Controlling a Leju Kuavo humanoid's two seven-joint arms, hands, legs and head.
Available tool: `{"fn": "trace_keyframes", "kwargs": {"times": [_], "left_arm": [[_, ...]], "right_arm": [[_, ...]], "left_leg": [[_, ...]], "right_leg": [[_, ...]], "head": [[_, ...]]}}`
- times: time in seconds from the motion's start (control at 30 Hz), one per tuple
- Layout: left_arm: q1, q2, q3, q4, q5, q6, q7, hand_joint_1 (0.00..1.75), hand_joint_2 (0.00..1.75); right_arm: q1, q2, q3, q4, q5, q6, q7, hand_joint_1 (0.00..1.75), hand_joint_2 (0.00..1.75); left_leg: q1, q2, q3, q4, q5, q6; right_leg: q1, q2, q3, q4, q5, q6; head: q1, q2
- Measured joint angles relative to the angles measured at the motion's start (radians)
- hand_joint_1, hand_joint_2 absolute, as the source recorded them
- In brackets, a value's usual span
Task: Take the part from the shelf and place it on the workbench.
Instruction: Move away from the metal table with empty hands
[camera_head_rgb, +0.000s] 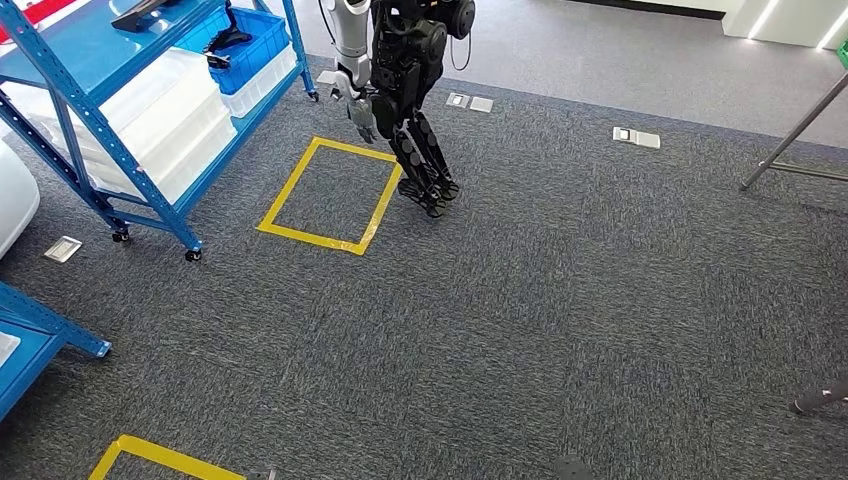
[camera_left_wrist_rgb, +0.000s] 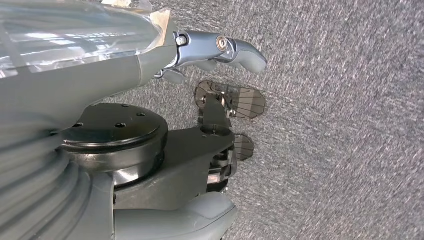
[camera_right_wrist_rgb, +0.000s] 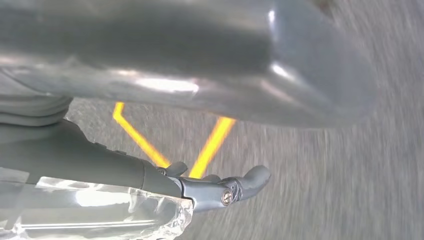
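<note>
Overhead, blue shelf (camera_head_rgb: 130, 110) stands far left beside a yellow tape square (camera_head_rgb: 330, 195) on carpet; a dark part (camera_head_rgb: 228, 40) lies in its blue bin (camera_head_rgb: 245, 45), untaken. Left wrist: left hand (camera_left_wrist_rgb: 220, 100) hangs over carpet, fingers apart, holding nothing. Right wrist: right hand (camera_right_wrist_rgb: 220, 187) likewise empty, fingers extended. Whole task remains; workbench unseen.

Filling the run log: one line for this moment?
left hand: open, empty, over grey carpet | right hand: open, empty, above yellow floor tape
</note>
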Motion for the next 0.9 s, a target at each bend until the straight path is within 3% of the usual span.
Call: {"fn": "trace_keyframes", "kwargs": {"times": [0.07,0.2,0.4,0.5,0.9], "left_arm": [[0.001,-0.003,0.007,0.0,0.001,0.005,-0.003,0.0,1.75],[0.002,-0.006,0.013,0.0,-0.002,0.006,-0.005,0.0,1.75],[0.001,-0.006,0.013,0.0,-0.025,-0.011,-0.003,0.0,1.75],[0.001,-0.006,0.013,0.0,-0.031,-0.014,-0.003,0.0,1.75],[0.001,-0.005,0.013,0.0,-0.036,-0.017,-0.002,0.0,1.75]], "right_arm": [[-0.007,-0.009,-0.02,-0.005,-0.003,-0.049,-0.01,0.0,0.0],[-0.017,-0.026,-0.044,-0.01,0.002,-0.023,-0.024,0.0,0.0],[-0.015,-0.021,-0.052,-0.01,0.009,0.202,-0.018,0.0,0.0],[-0.008,-0.008,-0.061,-0.009,0.002,0.267,-0.019,0.0,0.0],[-0.002,0.009,-0.066,-0.006,0.021,0.3,-0.005,0.0,0.0]], "left_leg": [[0.0,0.0,-0.002,0.003,0.0,0.0],[0.0,0.0,-0.002,0.004,-0.001,0.0],[0.0,0.0,-0.002,0.004,-0.001,0.0],[0.001,0.0,-0.002,0.004,-0.001,0.0],[0.001,0.0,-0.002,0.003,-0.001,0.0]], "right_leg": [[0.0,0.0,-0.002,0.002,0.0,0.001],[0.0,0.0,-0.002,0.003,0.0,0.001],[0.0,0.0,-0.002,0.003,0.0,0.001],[0.0,0.0,-0.002,0.003,0.0,0.001],[0.001,0.0,-0.001,0.001,0.0,0.001]], "head": [[0.0,0.0],[0.0,0.0],[0.0,0.0],[0.0,0.0],[0.0,0.0]]}}
